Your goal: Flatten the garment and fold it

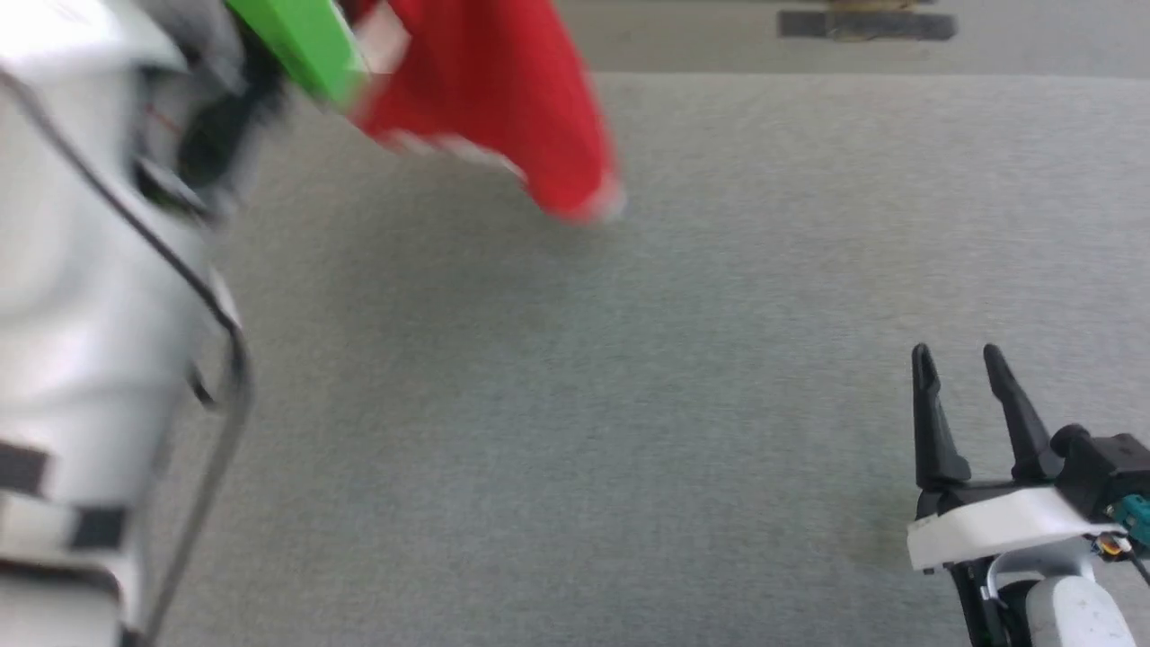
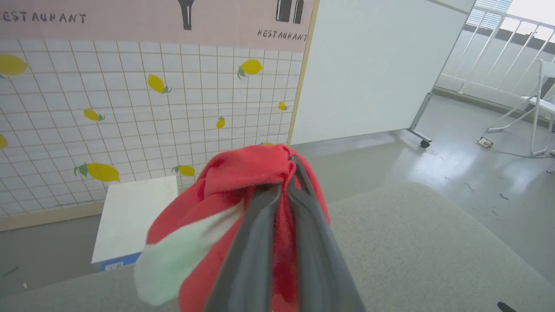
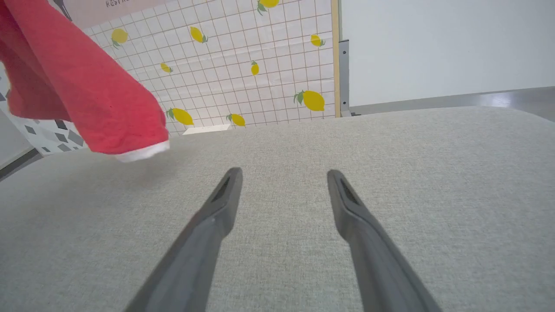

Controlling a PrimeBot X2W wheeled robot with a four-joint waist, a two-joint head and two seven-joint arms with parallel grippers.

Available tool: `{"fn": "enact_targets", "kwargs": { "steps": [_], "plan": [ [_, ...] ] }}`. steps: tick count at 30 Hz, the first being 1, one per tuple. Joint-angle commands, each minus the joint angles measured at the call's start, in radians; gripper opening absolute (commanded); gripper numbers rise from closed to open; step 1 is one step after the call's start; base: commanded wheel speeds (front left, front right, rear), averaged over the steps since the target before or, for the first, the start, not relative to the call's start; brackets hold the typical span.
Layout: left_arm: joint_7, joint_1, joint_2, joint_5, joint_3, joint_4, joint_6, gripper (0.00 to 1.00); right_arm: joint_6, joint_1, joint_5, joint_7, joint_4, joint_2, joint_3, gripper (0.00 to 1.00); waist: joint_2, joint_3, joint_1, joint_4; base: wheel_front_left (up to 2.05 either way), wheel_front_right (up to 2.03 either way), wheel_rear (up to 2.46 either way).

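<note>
The garment [image 1: 494, 99] is red cloth with white trim, hanging in the air above the grey padded table [image 1: 629, 404] at the upper left of the head view. My left gripper [image 2: 289, 169] is shut on a bunched fold of the garment [image 2: 243, 173], red cloth wrapping over its fingertips. In the head view the left arm [image 1: 99, 270] fills the left side, blurred. My right gripper [image 1: 959, 359] stands open low over the table at the lower right, nothing between its fingers [image 3: 217, 216]. The garment's hanging end [image 3: 95, 99] shows at the upper left of the right wrist view.
Beyond the table's far edge stand a lemon-patterned tiled panel [image 2: 130, 108] and a white board on wheels [image 2: 368, 65]. A white box [image 2: 130, 216] lies on the floor behind the table. A white chair [image 2: 537, 108] stands far right by a railing.
</note>
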Motion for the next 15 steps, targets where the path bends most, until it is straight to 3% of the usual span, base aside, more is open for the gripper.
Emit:
{"fn": "enact_targets", "kwargs": {
  "steps": [1,7,14,15],
  "plan": [
    [0.009,0.073,-0.011,-0.008,-0.022,-0.010,0.011,0.00,-0.002,0.010,0.009,-0.012,0.009,0.000,0.001,1.00,-0.0001,-0.060,0.0001,-0.075,0.00,0.00,0.00],
    [0.051,0.380,-0.075,-0.045,-0.147,0.000,0.044,0.00,-0.002,0.012,0.029,-0.029,0.038,0.000,0.014,1.00,-0.0001,-0.075,0.0001,-0.117,0.00,0.00,0.00],
    [0.112,0.599,-0.097,-0.058,-0.262,0.107,0.059,0.00,-0.002,0.019,0.047,-0.044,0.063,0.000,0.030,1.00,-0.0001,-0.090,0.0001,-0.132,0.00,0.00,0.00],
    [0.107,0.606,-0.101,-0.066,-0.257,0.108,0.060,0.31,-0.002,0.020,0.049,-0.045,0.065,0.000,0.031,1.00,-0.0001,-0.093,0.0001,-0.130,0.00,0.00,0.00]
  ]
}}
